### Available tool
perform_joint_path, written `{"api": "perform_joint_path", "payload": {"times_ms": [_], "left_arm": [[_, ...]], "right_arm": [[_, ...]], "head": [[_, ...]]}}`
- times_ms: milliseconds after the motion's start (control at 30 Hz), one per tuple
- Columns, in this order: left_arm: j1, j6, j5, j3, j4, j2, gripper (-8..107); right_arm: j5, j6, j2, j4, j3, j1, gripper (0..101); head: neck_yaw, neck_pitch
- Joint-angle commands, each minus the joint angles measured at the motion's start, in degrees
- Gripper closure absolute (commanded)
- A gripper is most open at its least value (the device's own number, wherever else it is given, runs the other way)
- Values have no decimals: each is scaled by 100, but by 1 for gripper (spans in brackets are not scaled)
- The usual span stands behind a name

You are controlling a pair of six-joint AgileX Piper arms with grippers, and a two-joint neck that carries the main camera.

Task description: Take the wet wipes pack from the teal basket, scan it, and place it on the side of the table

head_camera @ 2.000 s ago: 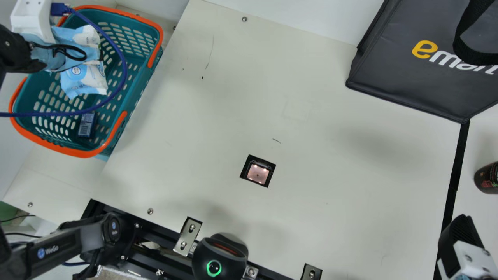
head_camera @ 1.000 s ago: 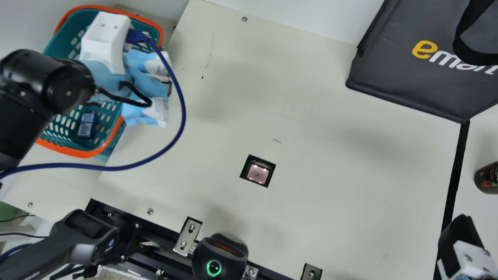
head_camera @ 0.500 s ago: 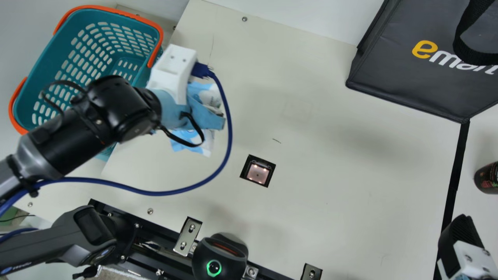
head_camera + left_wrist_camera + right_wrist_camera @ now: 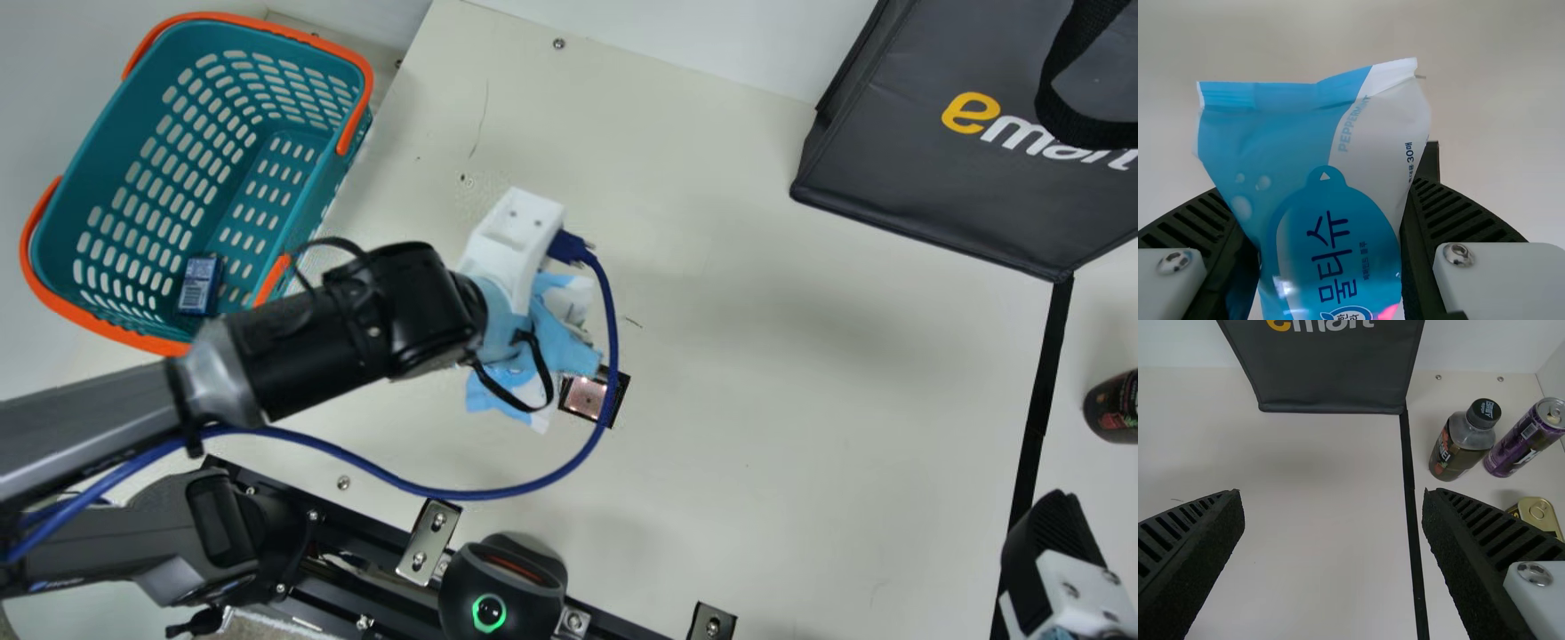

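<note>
Main view, bag: the black fabric bag (image 4: 925,187), with a dark strap, bears large yellow and white lettering.
Main view, small box: blue with a pale printed label (image 4: 199,284), inside the teal basket (image 4: 191,89) of slotted plastic with orange handles.
Main view, wet wipes pack: blue and white (image 4: 569,342), it has moved with the left gripper (image 4: 516,231) away from the basket since half a second ago, and now overlaps a corner of the lit square window (image 4: 589,397) in the cream worktop (image 4: 756,427).
Main view, right gripper: at the lower right (image 4: 1058,551), in the same place as before.
Left wrist view, pack print: dark Korean characters on a rounded blue panel, blue lettering on the white part; the film is glossy and creased, with a flat, crimped end.
Left wrist view, fingers: black and ribbed (image 4: 1198,227), clamped on the pack from both sides.
Right wrist view, fingers: black and ribbed (image 4: 1191,553), wide apart.
Right wrist view, containers: a labelled dark bottle (image 4: 1461,443), a purple printed can (image 4: 1528,437) and a gold tin (image 4: 1538,513).
</note>
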Motion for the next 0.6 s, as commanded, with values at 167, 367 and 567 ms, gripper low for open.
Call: {"api": "perform_joint_path", "payload": {"times_ms": [167,367,567], "left_arm": [[-219,463,-275,6,-162,370,107],[-274,1272,-543,37,-395,589,107],[-248,2088,-805,58,-689,809,107]], "right_arm": [[0,0,0,0,0,0,6],[0,0,0,0,0,0,6],[0,0,0,0,0,0,6]], "head": [[23,-166],[23,-166],[23,-166]]}}
